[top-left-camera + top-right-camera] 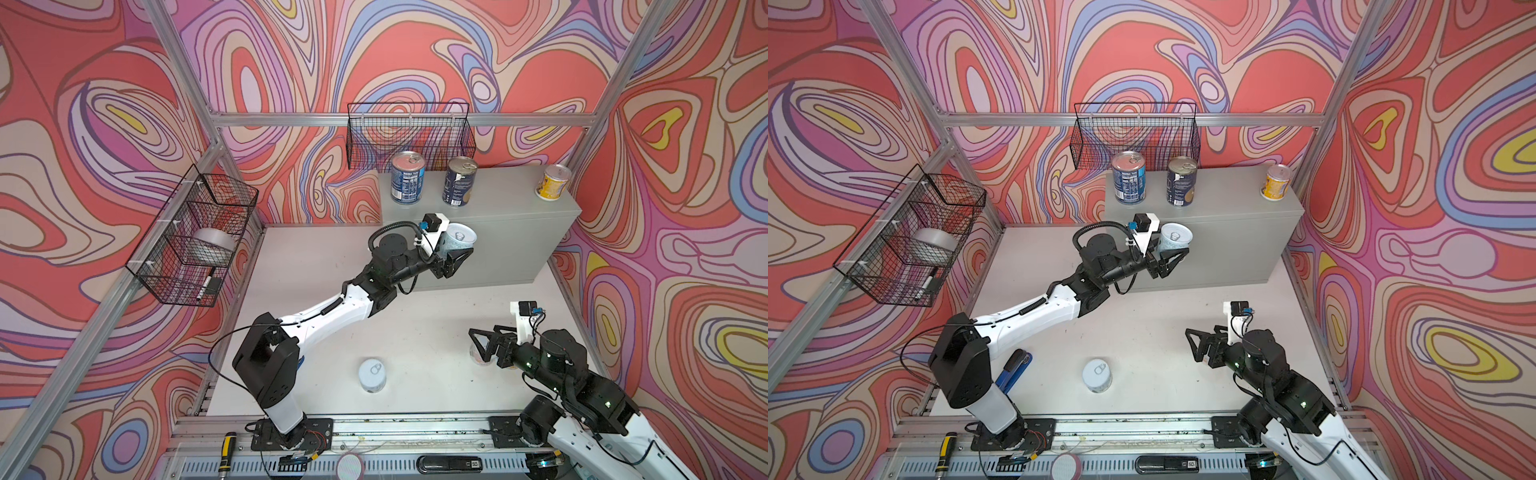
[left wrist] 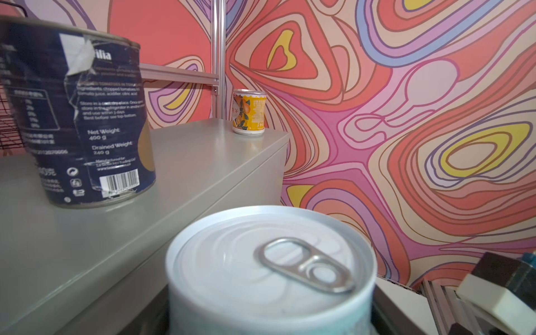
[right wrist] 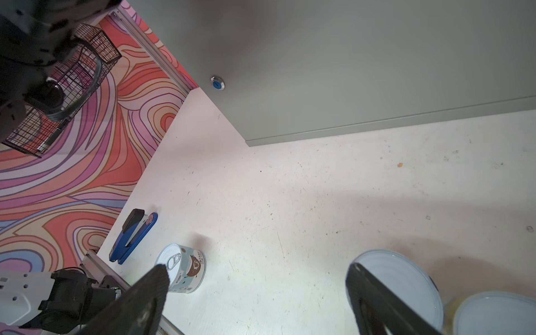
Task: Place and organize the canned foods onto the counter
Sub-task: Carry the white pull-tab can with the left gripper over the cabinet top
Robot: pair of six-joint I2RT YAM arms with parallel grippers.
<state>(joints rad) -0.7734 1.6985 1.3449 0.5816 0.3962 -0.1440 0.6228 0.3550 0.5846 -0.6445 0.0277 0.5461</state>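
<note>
Mid-frame in both top views, the left claw (image 1: 453, 254) grasps a pale blue can (image 1: 460, 237) just before the counter (image 1: 511, 216). The right claw (image 3: 255, 275) gapes, released; only its wrist view plainly shows a silver-lidded can (image 3: 397, 278) and a yellowish can (image 3: 493, 313) beneath.

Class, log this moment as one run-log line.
left gripper: shut on pale can, in front of counter | right gripper: open, empty | counter: dark blue cans, yellow can | table: white can
</note>
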